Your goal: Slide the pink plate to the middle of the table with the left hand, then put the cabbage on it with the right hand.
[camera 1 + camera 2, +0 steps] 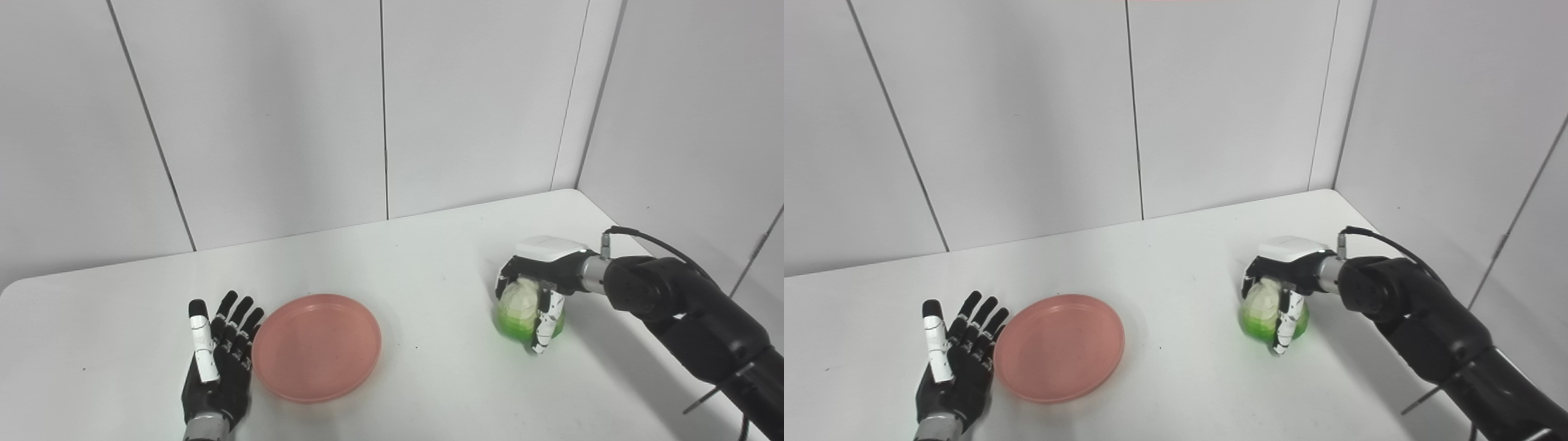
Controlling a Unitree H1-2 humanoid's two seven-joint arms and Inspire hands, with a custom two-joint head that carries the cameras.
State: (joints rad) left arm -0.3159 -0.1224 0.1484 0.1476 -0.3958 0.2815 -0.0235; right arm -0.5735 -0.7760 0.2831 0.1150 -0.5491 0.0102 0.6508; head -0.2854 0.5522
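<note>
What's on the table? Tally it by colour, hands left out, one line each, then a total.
Pink: 1, the plate, empty, beside the open left hand.
Green and white: 1, the cabbage, with the right hand closed on it.
Total: 2 things on the table.
</note>
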